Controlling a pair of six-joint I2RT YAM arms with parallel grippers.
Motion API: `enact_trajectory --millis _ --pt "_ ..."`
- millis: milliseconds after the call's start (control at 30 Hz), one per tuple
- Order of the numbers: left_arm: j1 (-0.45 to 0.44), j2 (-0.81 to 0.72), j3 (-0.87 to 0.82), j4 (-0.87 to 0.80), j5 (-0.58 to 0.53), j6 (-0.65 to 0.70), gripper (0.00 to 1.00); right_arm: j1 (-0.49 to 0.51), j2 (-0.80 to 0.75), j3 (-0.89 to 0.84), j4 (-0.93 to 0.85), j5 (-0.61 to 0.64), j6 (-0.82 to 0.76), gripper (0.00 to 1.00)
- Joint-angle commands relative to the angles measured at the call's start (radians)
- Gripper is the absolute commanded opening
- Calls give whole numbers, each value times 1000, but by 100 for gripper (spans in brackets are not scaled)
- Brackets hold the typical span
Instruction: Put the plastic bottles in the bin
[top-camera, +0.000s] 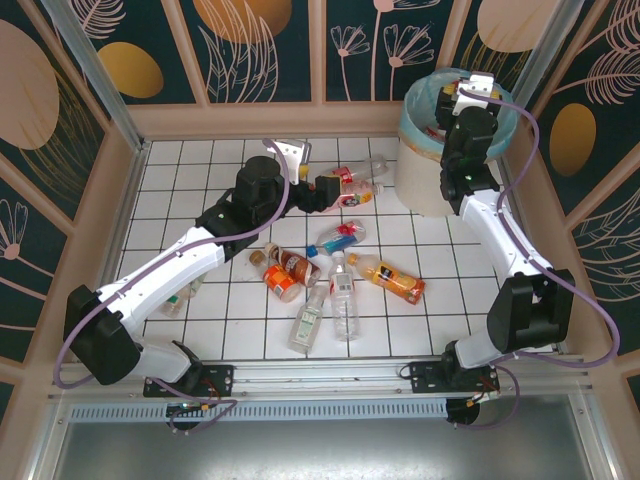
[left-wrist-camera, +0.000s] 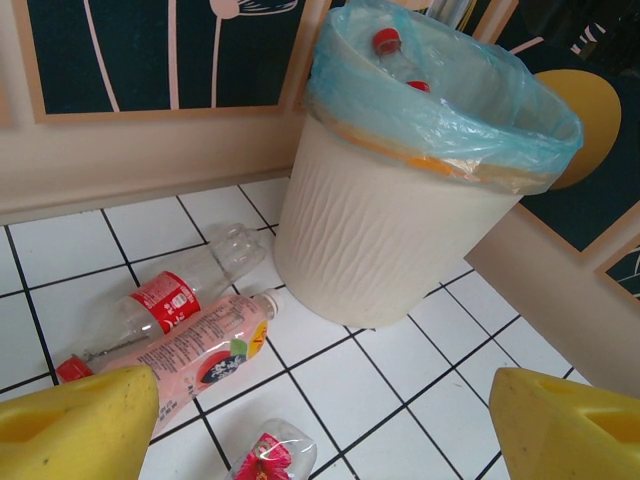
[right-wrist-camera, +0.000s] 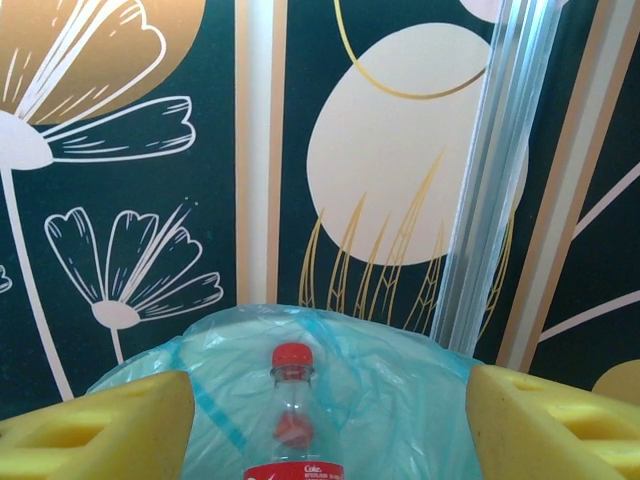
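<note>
The left arm stretches high over the white tiled worktop (top-camera: 190, 165) — its left pincer (left-wrist-camera: 320, 430) is spread wide, holding nothing, near a pink bottle (left-wrist-camera: 200, 345) beside the ribbed cream bin (left-wrist-camera: 380, 230). The right arm reaches up; the right pincer (right-wrist-camera: 330, 420) has its fingers far apart over the crinkly teal bag (right-wrist-camera: 410, 400) — a red-capped bottle (right-wrist-camera: 292, 395) sits loose inside. More plastic bottles (top-camera: 345, 300) lie mid-worktop.

Cola bottle (right-wrist-camera: 293, 425) cut off at the bottom edge, clear bottle (top-camera: 176, 302) half hidden under the left arm (top-camera: 190, 255), crumpled bottle (left-wrist-camera: 268, 455) cropped below
</note>
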Motion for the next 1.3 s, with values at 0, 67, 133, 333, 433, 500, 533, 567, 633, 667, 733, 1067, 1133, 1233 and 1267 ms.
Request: enact_trajectory --millis 0,67,133,333,433,500,533,567,633,667,733,1067,1133,1233,1267 --pt "0 6 -4 16 -11 19 86 -7 -40 21 -26 -22 53 72" --pt "0 3 -6 13 -16 25 86 -8 -51 37 -76 -43 87 71" --pt "1 1 -5 6 -23 34 86 -7 -61 77 -159 -75 131 71" --pt "1 -35 -12 -7 -123 58 86 -2 -82 261 -495 -228 280 68" --pt "1 -48 -8 -17 -155 65 87 5 -102 299 -590 -278 325 68" --pt "0 -49 -6 -26 -171 62 87 8 -106 313 -637 -280 346 68" --pt "1 -49 -7 -29 -174 62 87 10 -100 329 -672 -277 353 68" --pt "1 -49 -8 -33 -174 61 87 13 -86 352 -711 -272 361 68" --pt "1 -45 -6 -44 -174 56 87 18 -50 405 -799 -267 375 67" --pt "1 -41 -4 -54 -171 52 87 26 -29 435 -844 -269 382 67" --pt "0 -38 7 -83 -174 40 87 51 6 479 -911 -277 382 66" --pt "1 -59 15 -266 -202 -51 88 364 -54 223 -703 -489 155 64" --pt "2 -74 -10 -284 -201 -63 88 416 -56 170 -691 -475 166 64" --pt "1 -95 -60 -308 -190 -63 88 427 -37 119 -759 -478 196 63" --pt "2 -99 -76 -315 -190 -58 88 429 -31 105 -788 -484 193 63"
